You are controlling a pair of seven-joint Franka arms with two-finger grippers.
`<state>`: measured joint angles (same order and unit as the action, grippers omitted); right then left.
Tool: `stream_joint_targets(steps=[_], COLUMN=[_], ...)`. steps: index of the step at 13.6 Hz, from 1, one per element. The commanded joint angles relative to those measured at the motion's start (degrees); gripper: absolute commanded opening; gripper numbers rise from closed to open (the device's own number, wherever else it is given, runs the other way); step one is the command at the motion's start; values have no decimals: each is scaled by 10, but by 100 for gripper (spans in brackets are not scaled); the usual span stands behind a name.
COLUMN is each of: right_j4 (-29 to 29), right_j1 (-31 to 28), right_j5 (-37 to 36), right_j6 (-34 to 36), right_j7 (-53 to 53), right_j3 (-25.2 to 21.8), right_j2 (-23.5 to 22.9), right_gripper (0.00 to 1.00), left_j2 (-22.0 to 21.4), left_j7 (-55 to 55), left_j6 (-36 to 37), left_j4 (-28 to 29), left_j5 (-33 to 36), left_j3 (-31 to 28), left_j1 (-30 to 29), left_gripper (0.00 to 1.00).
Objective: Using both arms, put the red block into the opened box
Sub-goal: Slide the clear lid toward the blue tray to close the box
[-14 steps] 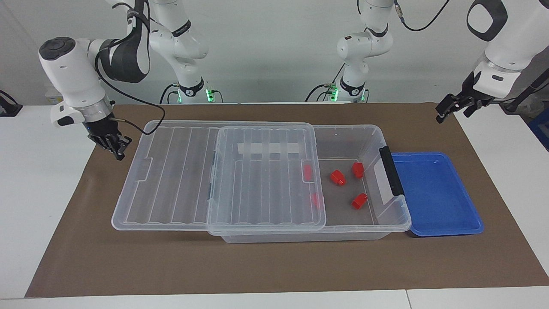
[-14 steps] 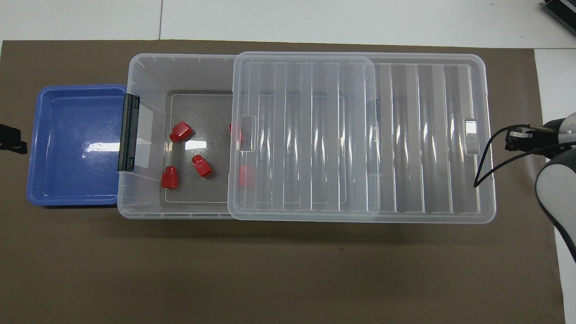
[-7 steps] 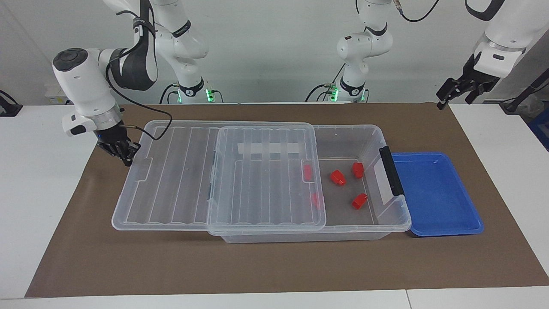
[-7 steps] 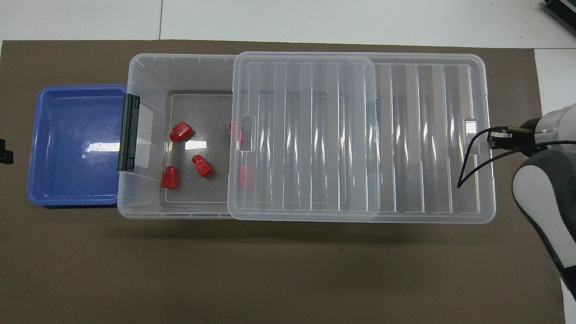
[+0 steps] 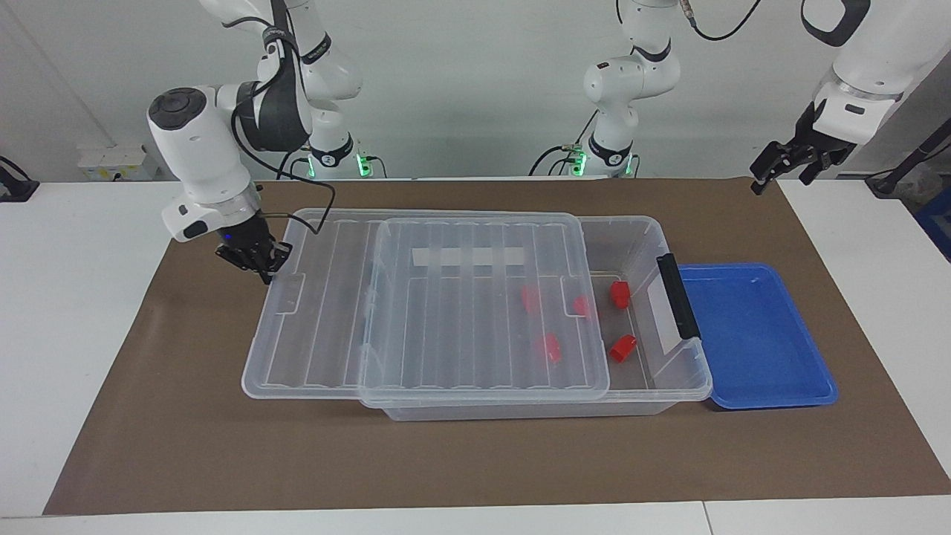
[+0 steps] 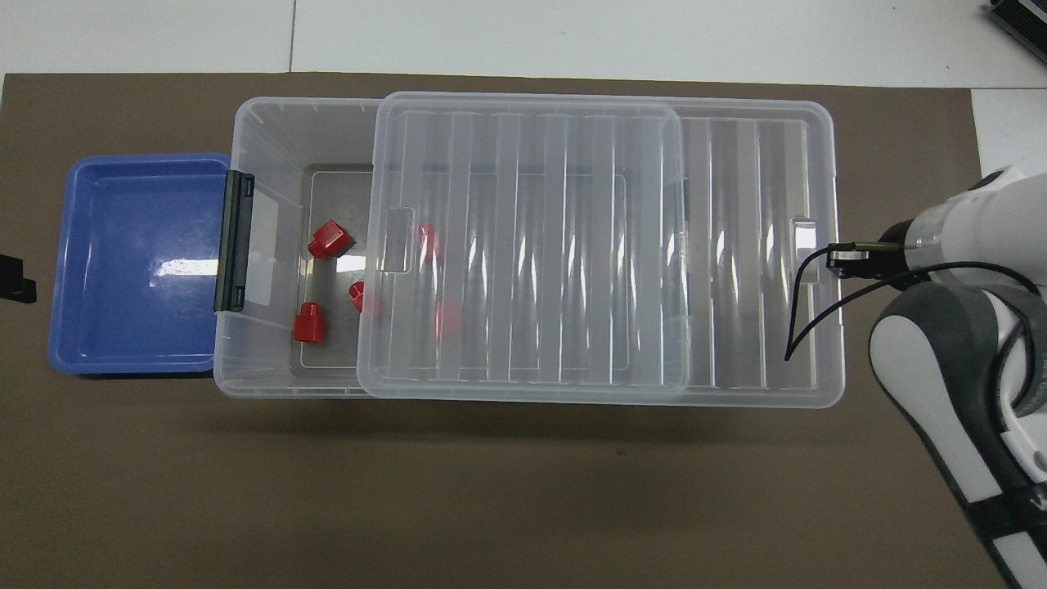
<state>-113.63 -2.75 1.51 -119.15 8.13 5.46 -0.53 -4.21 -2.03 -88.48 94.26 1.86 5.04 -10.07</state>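
The box (image 5: 672, 386) (image 6: 245, 131) lies lengthwise on the mat, and its ribbed clear lid (image 5: 446, 319) (image 6: 572, 245) covers most of it. The lid overhangs the box at the right arm's end. Several red blocks lie on the box floor. Two are in the uncovered part (image 5: 622, 347) (image 6: 329, 239), and others show through the lid (image 5: 550, 347). My right gripper (image 5: 261, 271) (image 6: 842, 260) is shut, low, with its tips against the lid's end rim. My left gripper (image 5: 773, 169) hangs open in the air over the mat's edge at the left arm's end, holding nothing.
A shallow blue tray (image 5: 758, 334) (image 6: 139, 262) sits against the box's dark handle (image 5: 677, 296) at the left arm's end. A brown mat (image 5: 475, 461) covers the table. The right arm's black cable (image 6: 806, 311) loops over the lid's end.
The right gripper moved toward the left arm's end, pushing the lid along the box. The lid now covers more of the opening and more blocks. The left gripper rose and stays open.
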Motion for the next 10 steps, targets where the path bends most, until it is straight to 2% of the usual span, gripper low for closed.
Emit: stream_joint_targets(steps=[1,3,10], right_j4=[-6,-6,-7], right_j1=[42,81,130], right_j5=[25,25,25], right_j6=[5,-3,-22], right_j7=[-16,-7,8], right_j3=[2,2,2], right_j2=[10,10,5], right_gripper=[0,0,0], left_j2=[-30,-34,-34], left_j7=[8,7,1], left_j6=[-33,-41,-42], left_j4=[46,53,51], left_j5=[3,2,-12], left_j3=[-2,-2,5], left_j1=[1,4,9], left_gripper=[100,100,100])
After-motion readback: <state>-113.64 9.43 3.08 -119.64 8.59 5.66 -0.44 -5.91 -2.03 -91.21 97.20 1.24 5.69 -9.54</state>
